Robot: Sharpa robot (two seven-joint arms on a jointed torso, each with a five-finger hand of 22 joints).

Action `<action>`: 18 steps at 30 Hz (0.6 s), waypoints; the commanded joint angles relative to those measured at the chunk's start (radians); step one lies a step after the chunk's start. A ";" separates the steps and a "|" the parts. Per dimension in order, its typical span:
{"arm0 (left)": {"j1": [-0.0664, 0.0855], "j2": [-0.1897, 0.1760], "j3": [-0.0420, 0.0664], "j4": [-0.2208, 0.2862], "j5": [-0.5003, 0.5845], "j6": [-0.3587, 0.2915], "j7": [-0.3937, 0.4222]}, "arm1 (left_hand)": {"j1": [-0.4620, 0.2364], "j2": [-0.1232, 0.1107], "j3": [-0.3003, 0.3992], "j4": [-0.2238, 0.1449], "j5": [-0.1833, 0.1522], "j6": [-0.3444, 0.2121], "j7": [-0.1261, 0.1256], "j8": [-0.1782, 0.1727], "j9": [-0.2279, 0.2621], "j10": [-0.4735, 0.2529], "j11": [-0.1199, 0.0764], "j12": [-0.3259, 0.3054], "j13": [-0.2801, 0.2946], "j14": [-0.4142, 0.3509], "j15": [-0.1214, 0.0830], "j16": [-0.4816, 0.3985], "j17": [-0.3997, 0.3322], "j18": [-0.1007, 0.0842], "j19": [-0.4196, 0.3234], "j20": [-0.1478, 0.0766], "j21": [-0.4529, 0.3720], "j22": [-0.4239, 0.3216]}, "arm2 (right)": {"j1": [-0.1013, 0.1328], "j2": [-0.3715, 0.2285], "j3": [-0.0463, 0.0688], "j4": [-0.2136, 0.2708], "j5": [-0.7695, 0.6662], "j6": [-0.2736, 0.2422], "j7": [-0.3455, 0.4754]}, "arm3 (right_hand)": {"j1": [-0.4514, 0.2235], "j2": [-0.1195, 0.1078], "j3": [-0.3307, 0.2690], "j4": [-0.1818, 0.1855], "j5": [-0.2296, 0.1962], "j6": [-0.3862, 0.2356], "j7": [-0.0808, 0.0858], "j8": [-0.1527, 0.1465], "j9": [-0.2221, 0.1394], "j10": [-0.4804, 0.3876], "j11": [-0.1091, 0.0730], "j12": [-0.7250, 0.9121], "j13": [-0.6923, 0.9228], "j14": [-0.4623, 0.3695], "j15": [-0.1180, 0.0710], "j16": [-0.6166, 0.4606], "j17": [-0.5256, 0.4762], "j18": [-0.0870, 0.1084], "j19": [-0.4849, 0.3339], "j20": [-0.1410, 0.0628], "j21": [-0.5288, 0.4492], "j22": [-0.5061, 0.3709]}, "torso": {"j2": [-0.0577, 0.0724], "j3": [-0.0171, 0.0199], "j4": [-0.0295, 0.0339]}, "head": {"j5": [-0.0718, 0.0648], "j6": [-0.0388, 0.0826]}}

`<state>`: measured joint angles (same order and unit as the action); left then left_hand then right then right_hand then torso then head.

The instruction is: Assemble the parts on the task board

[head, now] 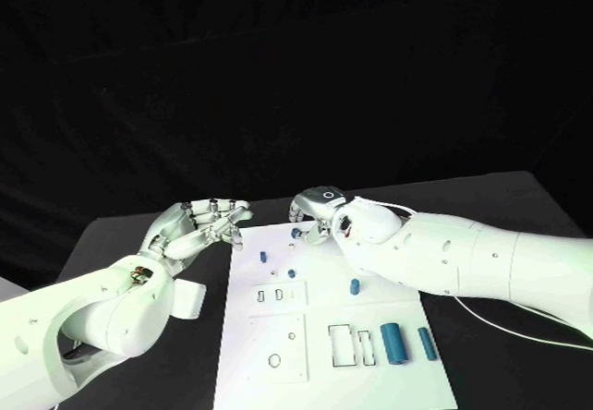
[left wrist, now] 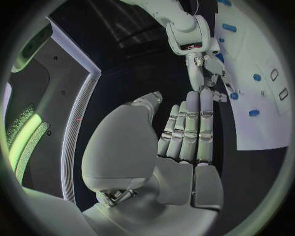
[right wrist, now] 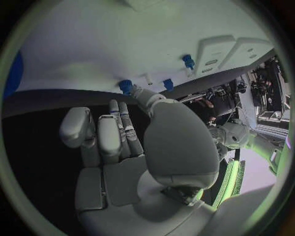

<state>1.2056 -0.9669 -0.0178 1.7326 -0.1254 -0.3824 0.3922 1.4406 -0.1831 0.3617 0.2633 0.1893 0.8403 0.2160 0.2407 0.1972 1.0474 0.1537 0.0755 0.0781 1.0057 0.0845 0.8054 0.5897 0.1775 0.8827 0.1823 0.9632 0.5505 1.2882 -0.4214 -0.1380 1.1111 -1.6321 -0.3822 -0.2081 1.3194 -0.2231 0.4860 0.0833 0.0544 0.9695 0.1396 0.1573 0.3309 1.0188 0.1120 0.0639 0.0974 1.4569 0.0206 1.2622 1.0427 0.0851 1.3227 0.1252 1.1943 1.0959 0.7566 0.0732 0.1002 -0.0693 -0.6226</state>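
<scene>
Currently the right hand (head: 326,213) reaches a fingertip to a small blue part (right wrist: 126,86) at the task board's (head: 253,374) far edge, other fingers loosely apart, holding nothing. The left hand (head: 198,227) hovers beside the board, fingers together and empty. A careless nudge could push the part off the edge.

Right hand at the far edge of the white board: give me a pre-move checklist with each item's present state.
1. Right hand at the far edge of the white task board: ok.
2. Small blue part by its fingertip; contact: cannot tell.
3. Right hand actually gripping a part: not ok.
4. Left hand off the board's far left corner, fingers together, holding nothing: ok.
5. Two large blue cylinders lying loose near the board's near right, not yet assembled: not ok.
</scene>
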 commanded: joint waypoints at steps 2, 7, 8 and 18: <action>0.002 0.000 0.001 0.002 0.001 0.015 0.005 | -0.002 0.005 0.005 0.002 -0.006 0.000 -0.002 0.001 0.002 0.001 0.000 -0.006 0.001 -0.005 0.000 0.004 0.001 0.006 -0.008 -0.002 0.004 0.001 | 0.000 -0.006 0.000 0.007 0.005 -0.023 0.020 | 0.037 0.010 -0.081 0.025 0.005 -0.022 -0.011 -0.022 -0.004 -0.019 0.003 0.000 -0.001 -0.004 0.009 -0.022 -0.034 0.025 -0.013 0.002 -0.037 -0.033 | 0.000 -0.0005 0.0000 | 0.001 0.000; 0.002 -0.001 0.001 0.001 0.001 0.016 0.005 | -0.002 0.005 0.005 0.002 -0.006 0.000 -0.002 0.001 0.002 0.001 0.000 -0.006 0.001 -0.005 0.000 0.004 0.001 0.006 -0.008 -0.002 0.004 0.001 | 0.000 -0.031 0.000 0.033 0.009 -0.048 0.024 | 0.057 0.018 -0.100 0.036 0.007 -0.027 -0.012 -0.030 -0.006 -0.007 0.001 0.005 0.003 0.001 0.006 -0.013 -0.023 0.022 -0.002 0.001 -0.033 -0.022 | 0.000 -0.0003 -0.0005 | 0.002 0.000; 0.002 -0.001 0.001 0.001 0.001 0.016 0.005 | -0.002 0.005 0.005 0.002 -0.006 0.000 -0.002 0.001 0.002 0.001 0.000 -0.006 0.001 -0.005 0.000 0.004 0.001 0.006 -0.008 -0.002 0.004 0.001 | 0.000 -0.043 0.000 0.046 0.012 -0.055 0.025 | 0.060 0.019 -0.100 0.039 0.007 -0.025 -0.010 -0.030 -0.006 0.005 -0.002 0.008 0.006 0.004 0.004 -0.008 -0.015 0.020 0.005 0.000 -0.026 -0.013 | 0.000 -0.0006 -0.0009 | 0.001 0.001; 0.002 -0.008 0.001 -0.018 -0.009 0.047 0.020 | 0.000 0.003 0.006 -0.001 -0.006 -0.002 -0.004 -0.001 0.002 -0.002 0.000 -0.006 0.001 -0.007 0.000 0.006 0.001 0.006 -0.011 -0.001 0.007 0.003 | 0.025 -0.238 0.015 0.245 0.149 -0.056 -0.001 | 0.051 -0.026 -0.032 0.054 0.005 0.007 -0.015 -0.025 0.004 0.309 -0.068 0.149 0.113 0.034 -0.049 0.071 0.091 -0.009 0.083 -0.043 0.093 0.138 | -0.005 -0.0016 -0.0173 | 0.000 0.011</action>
<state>1.2059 -0.9755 -0.0180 1.7159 -0.1267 -0.3716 0.3938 1.4406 -0.1831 0.3617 0.2633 0.1893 0.8404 0.2160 0.2407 0.1979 1.0474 0.1537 0.0755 0.0781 1.0058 0.0845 0.8054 0.5895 0.1775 0.8790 0.1786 0.9669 0.5527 1.3092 -0.6499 -0.1244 1.3396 -1.5605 -0.4369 -0.1994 1.3712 -0.2434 0.4567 0.1377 0.0580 0.9767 0.1318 0.1313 0.3343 1.2936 0.0616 0.2032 0.2043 1.4655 -0.0240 1.3336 1.1372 0.0842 1.4029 0.0818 1.2862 1.2326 0.7536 0.0722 0.0907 -0.0678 -0.6143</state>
